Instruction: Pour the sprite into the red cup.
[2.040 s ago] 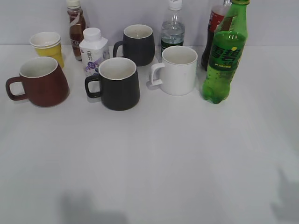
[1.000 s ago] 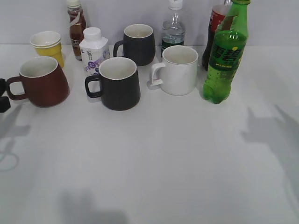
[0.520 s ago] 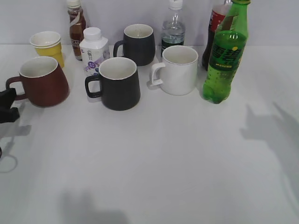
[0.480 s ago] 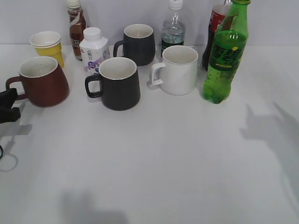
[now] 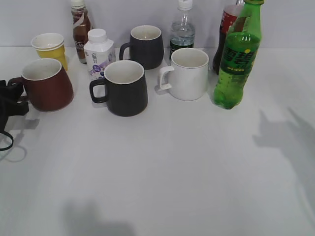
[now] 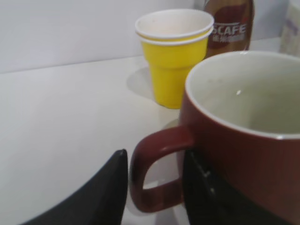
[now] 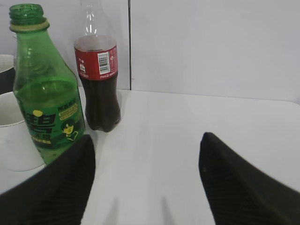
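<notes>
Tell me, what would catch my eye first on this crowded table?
Probably the bright green sprite standing tall at the back right, just in front of a dark cola bottle. Next, the red cup at the far left, where the left end effector has its fingers on either side of the cup's handle. Between them sit two black mugs and a white mug, with a yellow paper cup right behind the red cup.
</notes>
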Controlling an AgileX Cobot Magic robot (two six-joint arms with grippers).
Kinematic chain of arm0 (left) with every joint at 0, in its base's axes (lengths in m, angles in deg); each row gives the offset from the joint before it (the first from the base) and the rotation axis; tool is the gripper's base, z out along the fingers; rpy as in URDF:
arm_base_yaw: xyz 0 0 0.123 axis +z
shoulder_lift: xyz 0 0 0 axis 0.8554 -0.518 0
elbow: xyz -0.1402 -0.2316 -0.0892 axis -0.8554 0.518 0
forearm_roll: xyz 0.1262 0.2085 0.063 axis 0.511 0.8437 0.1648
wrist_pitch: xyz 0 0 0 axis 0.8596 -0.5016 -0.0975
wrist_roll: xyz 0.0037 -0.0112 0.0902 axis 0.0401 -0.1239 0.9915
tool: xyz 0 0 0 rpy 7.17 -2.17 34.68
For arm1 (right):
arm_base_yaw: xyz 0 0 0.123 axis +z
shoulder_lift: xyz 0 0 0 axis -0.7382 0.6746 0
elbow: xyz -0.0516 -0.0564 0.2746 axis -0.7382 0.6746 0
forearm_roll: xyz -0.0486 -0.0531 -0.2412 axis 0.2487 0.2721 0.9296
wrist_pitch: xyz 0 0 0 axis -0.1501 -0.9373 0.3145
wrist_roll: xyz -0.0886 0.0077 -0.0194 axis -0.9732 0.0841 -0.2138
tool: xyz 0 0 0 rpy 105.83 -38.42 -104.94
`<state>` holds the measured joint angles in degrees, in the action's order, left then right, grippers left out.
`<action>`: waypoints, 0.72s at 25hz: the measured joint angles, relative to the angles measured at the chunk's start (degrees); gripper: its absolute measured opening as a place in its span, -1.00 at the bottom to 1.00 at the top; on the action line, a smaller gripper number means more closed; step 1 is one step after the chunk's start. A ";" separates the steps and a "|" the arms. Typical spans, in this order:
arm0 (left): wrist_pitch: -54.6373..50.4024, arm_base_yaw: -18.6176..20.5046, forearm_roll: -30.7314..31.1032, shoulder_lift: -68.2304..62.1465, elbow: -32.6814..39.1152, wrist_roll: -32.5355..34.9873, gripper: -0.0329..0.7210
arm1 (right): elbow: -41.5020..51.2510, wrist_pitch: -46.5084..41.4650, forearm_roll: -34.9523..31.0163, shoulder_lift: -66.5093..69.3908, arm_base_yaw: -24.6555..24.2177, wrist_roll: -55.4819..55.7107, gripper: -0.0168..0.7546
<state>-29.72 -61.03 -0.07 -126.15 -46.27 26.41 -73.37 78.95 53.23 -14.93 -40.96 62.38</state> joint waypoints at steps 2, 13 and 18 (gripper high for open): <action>-0.27 0.00 -0.16 -1.30 -1.15 0.12 -0.08 | 0.00 0.00 0.00 0.00 0.00 0.00 0.39; -0.63 1.66 0.20 -5.84 -5.99 0.16 -0.08 | 0.00 0.05 0.13 0.00 0.00 0.00 0.33; -0.77 4.43 3.85 -6.36 -6.38 0.23 -0.08 | 0.00 0.05 0.13 0.00 0.00 0.00 0.29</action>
<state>-30.49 -56.60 3.77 -132.51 -52.65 26.64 -73.37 79.00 53.35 -14.93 -40.96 62.38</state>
